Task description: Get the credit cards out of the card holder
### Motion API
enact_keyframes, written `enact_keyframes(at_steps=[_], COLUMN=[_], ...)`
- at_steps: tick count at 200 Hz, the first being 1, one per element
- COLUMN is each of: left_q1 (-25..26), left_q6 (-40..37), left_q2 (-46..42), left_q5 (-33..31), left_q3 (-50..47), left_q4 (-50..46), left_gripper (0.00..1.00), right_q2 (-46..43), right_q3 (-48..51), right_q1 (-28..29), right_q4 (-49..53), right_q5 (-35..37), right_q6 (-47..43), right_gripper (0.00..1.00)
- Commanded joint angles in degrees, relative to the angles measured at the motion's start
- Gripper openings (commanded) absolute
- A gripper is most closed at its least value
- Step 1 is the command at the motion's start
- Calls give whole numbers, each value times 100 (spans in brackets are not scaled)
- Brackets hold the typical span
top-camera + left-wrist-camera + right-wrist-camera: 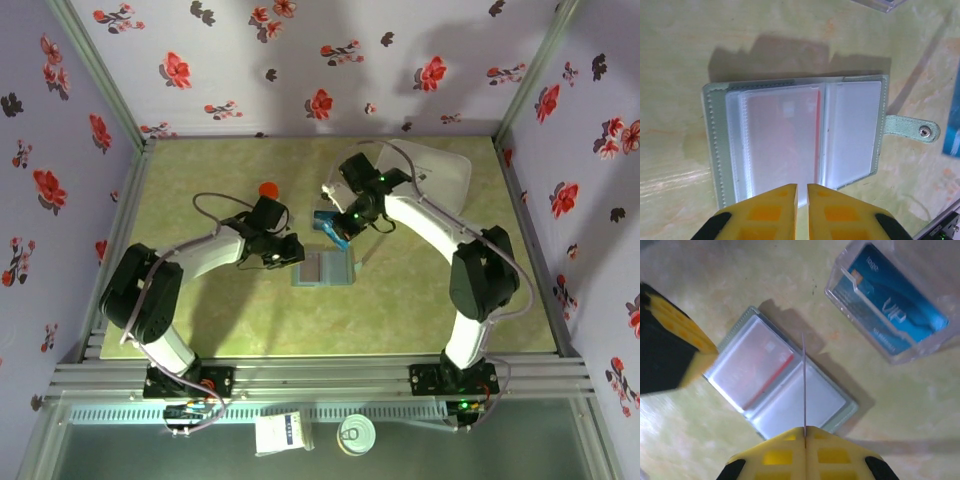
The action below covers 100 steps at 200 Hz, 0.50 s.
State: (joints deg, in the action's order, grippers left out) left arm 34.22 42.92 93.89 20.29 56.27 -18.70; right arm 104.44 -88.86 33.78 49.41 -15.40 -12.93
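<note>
The card holder (325,268) lies open and flat on the table, its clear sleeves facing up (852,130) (827,405). A red credit card (782,135) (757,365) sits inside its left sleeve. My right gripper (805,429) (338,228) hovers over the holder, shut on a thin card (804,380) seen edge-on, which looks teal-blue from above (327,226). My left gripper (802,186) (287,250) is at the holder's left edge. Its fingers are parted by a narrow slit with nothing between them.
A clear plastic stand (890,315) holding a teal-blue card stands just beyond the holder. A white lidded box (445,170) sits at the back right, under the right arm. An object with a round orange top (267,189) rests behind the left gripper. The holder's snap strap (912,129) sticks out sideways.
</note>
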Motion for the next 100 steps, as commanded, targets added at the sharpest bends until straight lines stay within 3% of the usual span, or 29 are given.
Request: enact_keyframes(at_steps=[1, 32, 100], left_q1=[-105, -159, -299], left_q6=[-6, -16, -133], left_q2=[-243, -380, -515], left_q5=[-123, -157, -145], left_q3=[-227, -365, -550], left_q4=[-77, -101, -192], left_gripper=[13, 13, 13], right_q2=[309, 836, 2342], right_q3=[-428, -1142, -3364], right_q1=[-17, -44, -194], right_q4=[633, 777, 1931], right_q5=[388, 552, 665], right_q6=[-1908, -2716, -3319], right_gripper=[0, 0, 0])
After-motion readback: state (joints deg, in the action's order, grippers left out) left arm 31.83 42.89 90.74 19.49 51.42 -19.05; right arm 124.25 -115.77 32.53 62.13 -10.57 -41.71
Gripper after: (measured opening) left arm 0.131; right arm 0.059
